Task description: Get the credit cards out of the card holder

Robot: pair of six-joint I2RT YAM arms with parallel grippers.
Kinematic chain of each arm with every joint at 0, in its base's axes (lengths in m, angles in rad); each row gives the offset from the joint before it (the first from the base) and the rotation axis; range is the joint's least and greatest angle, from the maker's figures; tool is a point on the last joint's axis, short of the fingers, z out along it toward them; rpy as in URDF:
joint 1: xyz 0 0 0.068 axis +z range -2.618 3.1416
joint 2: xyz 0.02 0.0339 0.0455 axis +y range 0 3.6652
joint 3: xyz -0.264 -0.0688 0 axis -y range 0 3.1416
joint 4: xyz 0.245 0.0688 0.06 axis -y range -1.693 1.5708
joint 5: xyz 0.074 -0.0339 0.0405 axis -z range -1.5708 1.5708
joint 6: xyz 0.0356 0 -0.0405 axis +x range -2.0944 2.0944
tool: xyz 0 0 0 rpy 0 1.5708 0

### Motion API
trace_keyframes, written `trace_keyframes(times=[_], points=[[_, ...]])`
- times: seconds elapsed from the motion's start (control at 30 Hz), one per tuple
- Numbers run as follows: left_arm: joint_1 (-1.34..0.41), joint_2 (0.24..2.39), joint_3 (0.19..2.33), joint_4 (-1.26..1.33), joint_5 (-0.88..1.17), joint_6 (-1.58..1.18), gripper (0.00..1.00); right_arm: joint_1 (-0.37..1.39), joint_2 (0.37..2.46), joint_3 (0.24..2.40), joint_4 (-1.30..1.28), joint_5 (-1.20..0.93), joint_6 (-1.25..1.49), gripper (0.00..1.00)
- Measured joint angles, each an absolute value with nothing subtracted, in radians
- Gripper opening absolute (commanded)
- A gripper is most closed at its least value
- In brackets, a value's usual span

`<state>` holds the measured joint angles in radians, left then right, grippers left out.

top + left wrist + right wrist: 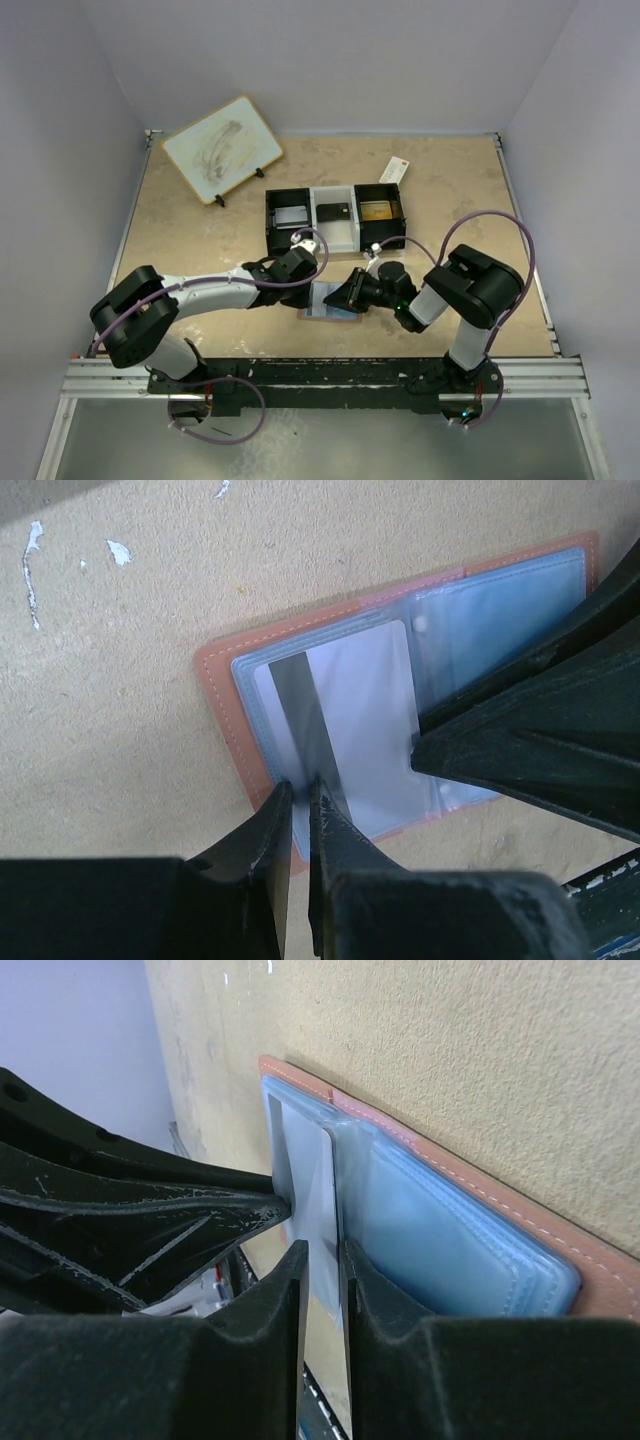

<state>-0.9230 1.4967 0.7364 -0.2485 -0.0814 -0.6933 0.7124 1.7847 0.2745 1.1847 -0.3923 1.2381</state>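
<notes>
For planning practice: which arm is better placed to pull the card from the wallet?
Probably right: the right gripper sits at the exposed edge of the card, in line to pull; the left gripper meets its striped side.

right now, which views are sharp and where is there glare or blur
top view: even light, sharp, wallet mostly hidden; left wrist view: card and wallet crisp, faint sheen on pockets, left hand dark; right wrist view: right hand soft up close, pockets glossy

Pale lilac-white walls [330, 60] around a beige, perhaps cork-topped table [200, 230], evenly lit.
</notes>
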Motion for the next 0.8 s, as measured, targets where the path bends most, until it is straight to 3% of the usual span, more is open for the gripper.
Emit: trace_keyframes(times=[0.2,0.57,0.8], points=[[-0.918,1.497,0.736,-0.249,-0.07,-0.677,0.0,0.713,1.752,0.309,1.068,-0.392,1.198,0.0],[-0.924,1.496,0.734,-0.236,-0.091,-0.696,0.06,0.753,1.523,0.358,0.677,-0.269,1.13,0.0],[-0.932,1.469,0.708,-0.227,-0.105,-0.715,0.14,0.753,1.445,0.358,0.601,-0.225,1.134,0.0]])
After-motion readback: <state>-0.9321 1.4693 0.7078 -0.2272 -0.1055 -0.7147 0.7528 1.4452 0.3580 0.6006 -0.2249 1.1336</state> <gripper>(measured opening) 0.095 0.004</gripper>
